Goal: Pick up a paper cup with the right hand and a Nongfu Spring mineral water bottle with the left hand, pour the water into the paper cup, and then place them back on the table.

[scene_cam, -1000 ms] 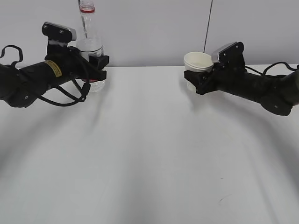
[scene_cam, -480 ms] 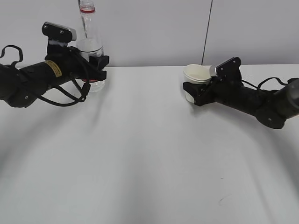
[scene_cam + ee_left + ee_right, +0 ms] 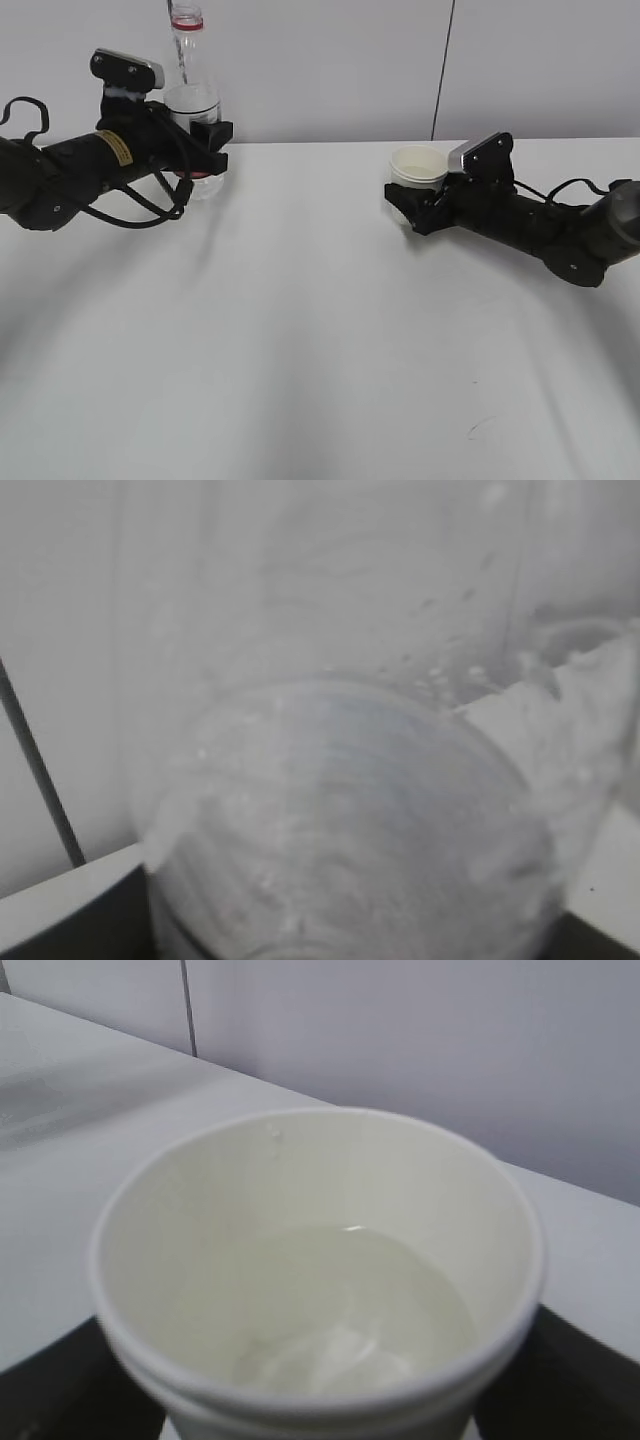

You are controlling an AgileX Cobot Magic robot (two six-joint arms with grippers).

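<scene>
The clear Nongfu Spring bottle [image 3: 190,100] with its red neck ring stands upright at the far left, held above the white table [image 3: 300,330]. My left gripper [image 3: 207,150] is shut on its lower body; the bottle fills the left wrist view [image 3: 340,810] as a blur. My right gripper [image 3: 408,205] is opening around the cream-white paper cup [image 3: 418,170], upright low at the table, far right; whether it touches the tabletop I cannot tell. In the right wrist view the cup [image 3: 320,1250] holds clear water [image 3: 350,1310] in its lower part.
A grey wall with a thin dark vertical line [image 3: 443,70] stands behind the table's far edge. A small dark scratch mark [image 3: 480,428] lies on the tabletop at the front right. Black cables trail from both arms.
My right arm has come down and slightly left with the cup, from raised to low at the table. The left arm and bottle have stayed put.
</scene>
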